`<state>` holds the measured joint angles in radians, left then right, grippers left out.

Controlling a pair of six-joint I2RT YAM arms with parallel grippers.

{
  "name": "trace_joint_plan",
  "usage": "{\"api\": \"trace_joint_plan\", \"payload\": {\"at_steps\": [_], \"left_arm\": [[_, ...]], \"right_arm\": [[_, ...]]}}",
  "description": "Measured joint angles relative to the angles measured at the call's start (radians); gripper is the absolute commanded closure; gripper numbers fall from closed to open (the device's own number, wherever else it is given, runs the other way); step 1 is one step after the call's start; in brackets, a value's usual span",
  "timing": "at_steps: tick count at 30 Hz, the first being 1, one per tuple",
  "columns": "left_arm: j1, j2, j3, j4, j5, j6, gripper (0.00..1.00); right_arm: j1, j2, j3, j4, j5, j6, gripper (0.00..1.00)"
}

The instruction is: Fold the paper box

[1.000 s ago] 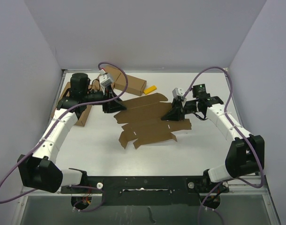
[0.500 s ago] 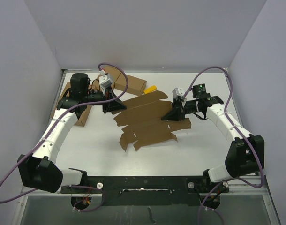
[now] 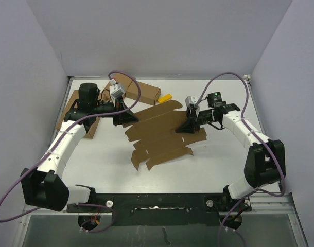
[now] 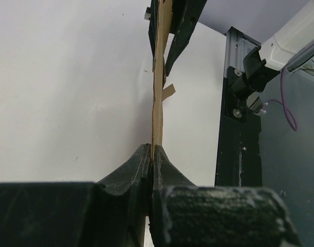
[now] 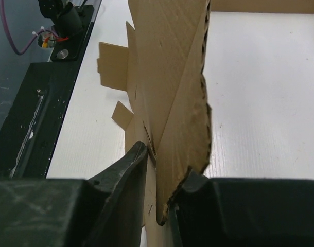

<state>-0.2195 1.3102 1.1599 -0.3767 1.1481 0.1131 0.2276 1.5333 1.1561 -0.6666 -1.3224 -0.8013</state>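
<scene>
White table point(image 3: 224, 164); wrist and top views show left tool point(image 4: 152, 152) and right tool point(image 5: 165, 163) pinching paper box point(image 3: 158, 136).

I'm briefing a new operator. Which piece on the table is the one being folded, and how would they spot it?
On the white table, look at the middle, between the left tool and the right tool. The flat brown cardboard sheet with notched flaps lies there, spread open, unlike the closed rectangular brown carton behind it.
</scene>
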Motion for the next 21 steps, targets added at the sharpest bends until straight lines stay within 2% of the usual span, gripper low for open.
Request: {"api": "trace_joint_plan", "payload": {"at_steps": [3,4,11,14,21], "left_arm": [[0.002,0.0,-0.002,0.002,-0.005,-0.003,1.0],[0.004,0.0,-0.002,0.004,-0.008,-0.004,1.0],[0.028,0.0,-0.021,0.039,-0.027,-0.017,1.0],[0.041,-0.003,-0.05,0.057,-0.039,-0.028,1.0],[0.074,-0.005,-0.103,0.087,-0.079,-0.05,1.0]], "right_arm": [[0.003,0.012,0.0,0.006,0.019,0.016,0.69],[0.002,0.014,0.0,0.008,0.027,0.024,0.62],[-0.005,0.015,0.0,0.03,0.079,0.06,0.45],[-0.024,0.015,0.0,0.035,0.092,0.071,0.42],[-0.106,0.011,-0.002,0.065,0.116,0.102,0.41]]}}
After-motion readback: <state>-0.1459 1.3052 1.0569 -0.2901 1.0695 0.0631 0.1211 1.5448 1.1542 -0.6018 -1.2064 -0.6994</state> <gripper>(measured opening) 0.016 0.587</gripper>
